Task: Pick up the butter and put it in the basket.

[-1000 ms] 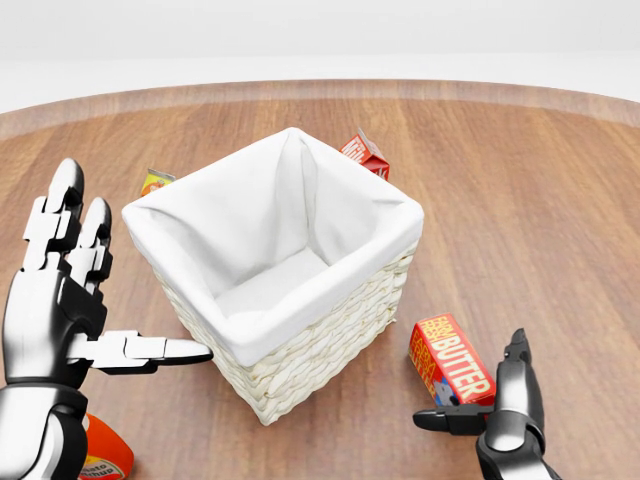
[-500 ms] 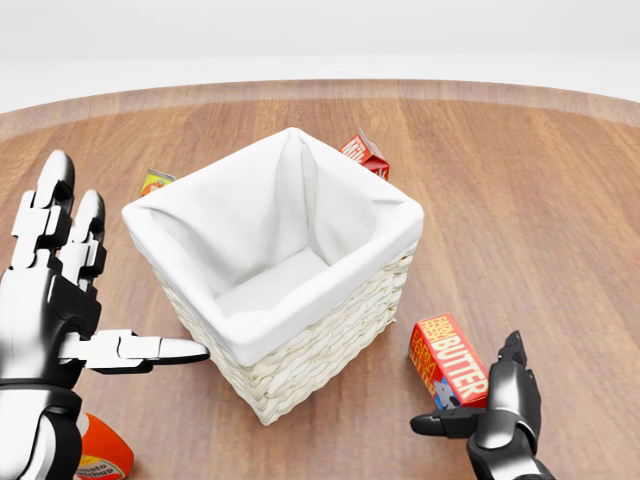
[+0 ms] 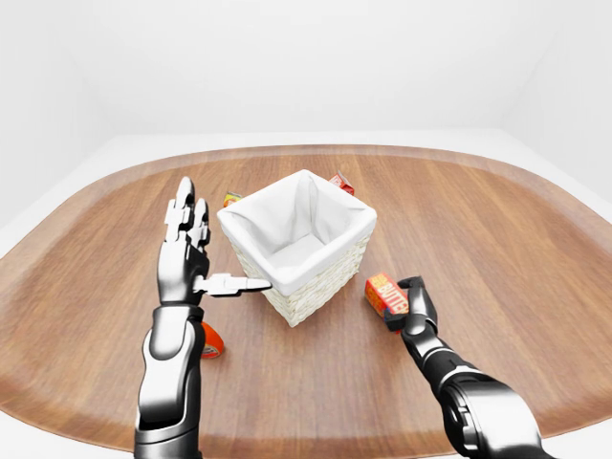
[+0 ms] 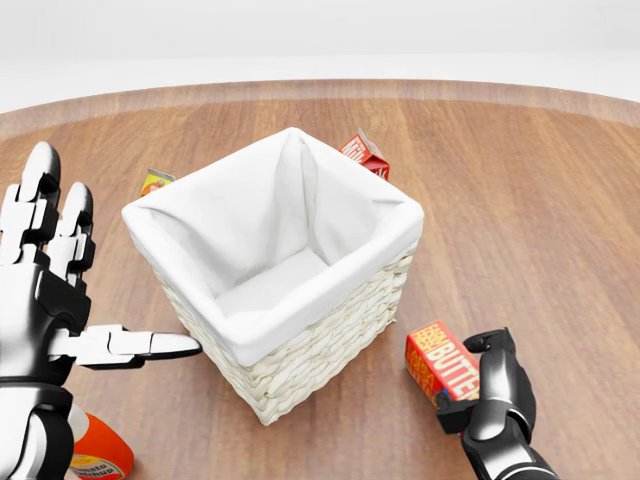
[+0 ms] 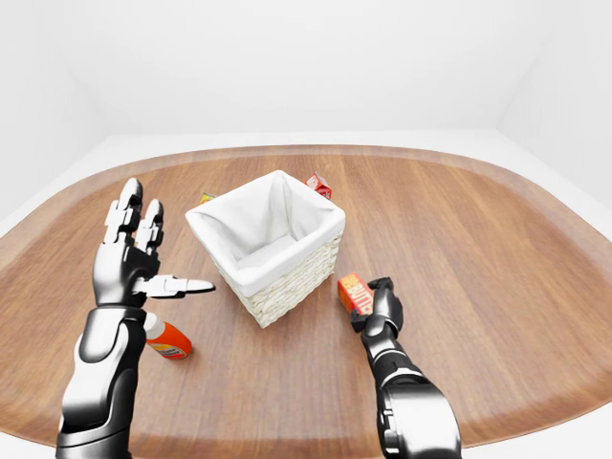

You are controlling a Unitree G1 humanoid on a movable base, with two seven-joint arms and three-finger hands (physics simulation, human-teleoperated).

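The right hand (image 4: 478, 385) closes its fingers around the butter (image 4: 438, 362) on the wooden surface (image 4: 520, 200) just right of the white-lined basket (image 4: 290, 350), while the left hand (image 4: 50, 290) hovers with fingers spread, holding nothing.

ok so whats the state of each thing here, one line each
butter: on the table, clasped by the right robot hand
right robot hand: shut on the butter
left robot hand: open, fingers spread, holding nothing
basket: upright, empty
orange bottle: standing upright
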